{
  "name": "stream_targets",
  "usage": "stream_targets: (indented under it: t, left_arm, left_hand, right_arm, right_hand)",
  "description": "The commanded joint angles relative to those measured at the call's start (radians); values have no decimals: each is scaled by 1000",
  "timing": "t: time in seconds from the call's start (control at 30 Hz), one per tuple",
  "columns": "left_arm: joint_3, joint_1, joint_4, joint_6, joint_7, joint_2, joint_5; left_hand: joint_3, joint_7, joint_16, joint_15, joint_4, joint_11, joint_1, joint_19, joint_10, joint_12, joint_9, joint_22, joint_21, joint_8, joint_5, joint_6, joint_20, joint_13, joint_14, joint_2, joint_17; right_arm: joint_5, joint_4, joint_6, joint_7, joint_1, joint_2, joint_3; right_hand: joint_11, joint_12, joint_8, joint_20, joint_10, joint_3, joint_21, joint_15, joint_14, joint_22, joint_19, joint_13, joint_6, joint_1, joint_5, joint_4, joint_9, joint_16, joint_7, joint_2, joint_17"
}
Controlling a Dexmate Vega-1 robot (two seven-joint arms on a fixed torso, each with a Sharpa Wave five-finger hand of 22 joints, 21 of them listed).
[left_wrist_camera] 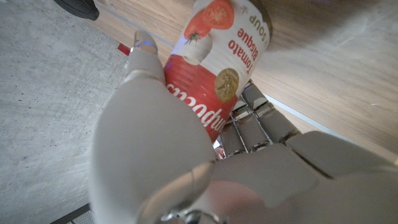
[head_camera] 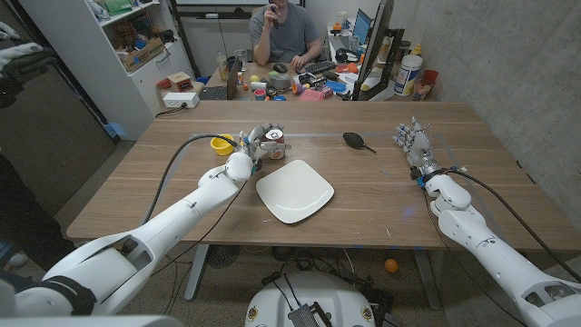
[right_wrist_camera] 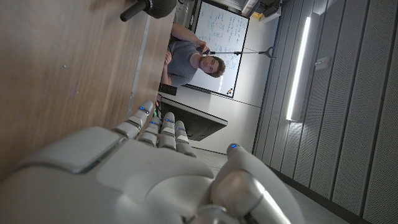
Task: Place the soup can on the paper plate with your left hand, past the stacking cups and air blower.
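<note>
Gripped in my left hand (left_wrist_camera: 186, 155), the soup can (left_wrist_camera: 217, 62) fills the wrist view: a red-and-white tomato bisque label with a gold seal, fingers closed round its side. It sits beyond the paper plate (head_camera: 294, 190), beside the yellow stacking cups (head_camera: 221, 143). I judge it rigid, fairly heavy and smooth, so a firm mid-body hold should suit. Farther right lies the black air blower (head_camera: 354, 140); my right hand (head_camera: 413, 143) stands apart, fingers spread, holding nothing.

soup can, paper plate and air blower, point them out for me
soup can (left_wrist_camera: 214, 62), left wrist view, on its red label
paper plate (head_camera: 294, 191), head view, on its bare middle
air blower (head_camera: 353, 139), head view, on its black bulb
</note>
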Motion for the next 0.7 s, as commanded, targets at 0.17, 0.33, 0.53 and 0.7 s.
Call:
stream_targets:
  t: [0.17,0.33,0.53,0.7]
  left_arm:
    - [-42,19,-65,-11,68,12,-2]
    - [-52,22,-83,-14,93,12,5]
    - [-53,18,-93,-20,109,12,20]
    - [-54,15,-102,-19,117,11,31]
  left_hand:
    - [3,289,-5,-133,4,-101,119,196,141,-4,6,4,-7,-6,-1,567,-76,6,327,128,8]
    - [2,289,-3,-134,4,-101,121,196,147,-4,7,5,-8,-8,-2,570,-75,8,331,129,10]
    - [0,289,-1,-133,4,-103,121,198,155,-5,7,6,-8,-9,-3,580,-74,12,334,130,13]
    - [-1,290,1,-133,4,-104,123,199,157,-8,7,6,-9,-13,-3,582,-74,15,336,131,15]
  right_arm:
    - [-2,-9,-6,3,-3,-4,-3]
    - [-1,-14,-5,3,-8,-6,-2]
    - [0,-18,-2,0,-14,-7,0]
    - [0,-18,1,-1,-16,-7,2]
  right_hand:
    - [-1,1,4,-4,5,3,-1,7,0,2,10,3,-5,0,-2,-6,4,3,8,37,3]
    - [0,2,4,-4,5,4,-2,6,0,2,10,3,-5,1,-3,-7,4,3,8,37,2]
    - [-1,1,4,-4,4,4,-3,6,-1,2,10,3,-4,2,-3,-8,4,3,8,37,2]
    - [-1,1,4,-4,4,5,-3,6,-1,2,11,3,-4,2,-4,-8,4,3,8,36,2]
